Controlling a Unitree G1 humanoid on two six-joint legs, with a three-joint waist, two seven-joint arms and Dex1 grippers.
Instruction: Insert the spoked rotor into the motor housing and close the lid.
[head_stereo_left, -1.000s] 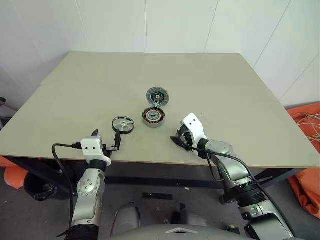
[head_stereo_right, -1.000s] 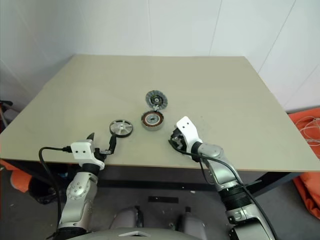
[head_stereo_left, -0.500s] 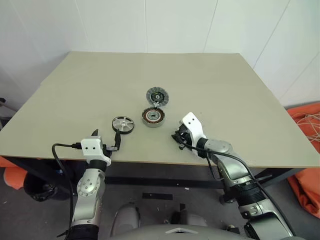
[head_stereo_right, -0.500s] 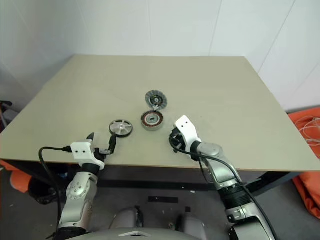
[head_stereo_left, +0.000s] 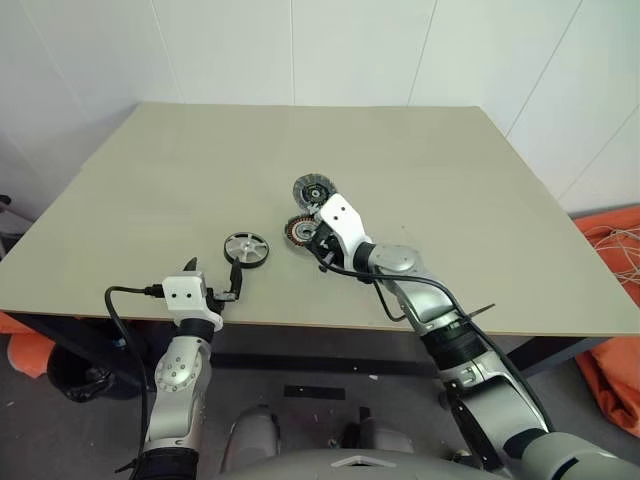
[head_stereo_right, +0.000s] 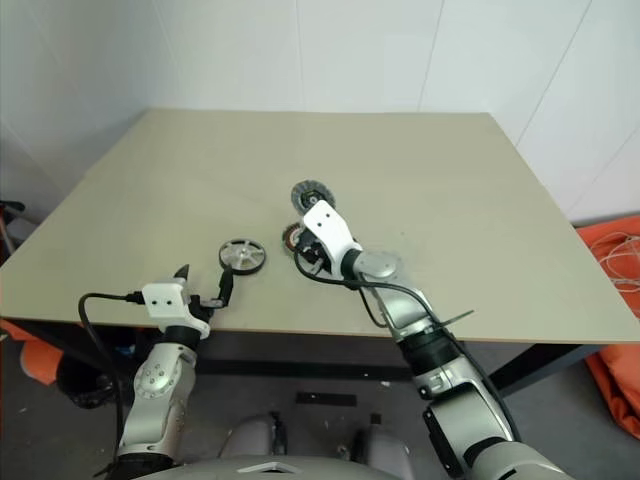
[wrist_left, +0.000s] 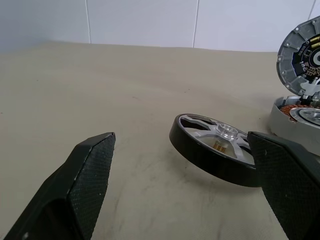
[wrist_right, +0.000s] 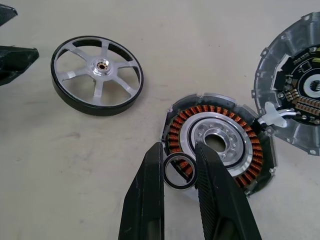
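On the matte beige table (head_stereo_left: 150, 190) we see three round metal parts grouped near the front. The spoked rotor (wrist_right: 97, 75) lies flat on its own, a bright silver wheel with a glossy black rim, several broad flat spokes and a small brass-centred hub. From the left wrist it shows as a thick dark band around pale machined metal.

The motor housing (wrist_right: 260, 175) is a shallow grey cup. Inside it runs a ring of copper-coloured windings (wrist_right: 220, 111), evenly ribbed, around a smooth silver centre plate with a bore and small holes. Nothing else sits in the cup; the rotor is just beside it on the table, apart from it.

The lid (wrist_right: 292, 107) stands open at the housing's far edge, joined there by a pale clip and wires. Its inner face shows a dark circuit board with copper pads inside a segmented grey rim.

Our right gripper (wrist_right: 179, 172) hangs over the housing's near rim, its two black textured fingers pinched on a small thin metal ring (wrist_right: 178, 171) with a dark edge.

Our left gripper (wrist_left: 185, 200) rests low near the table's front edge, its grainy black fingers (wrist_left: 90, 170) spread wide and holding nothing, with the rotor lying ahead between them.
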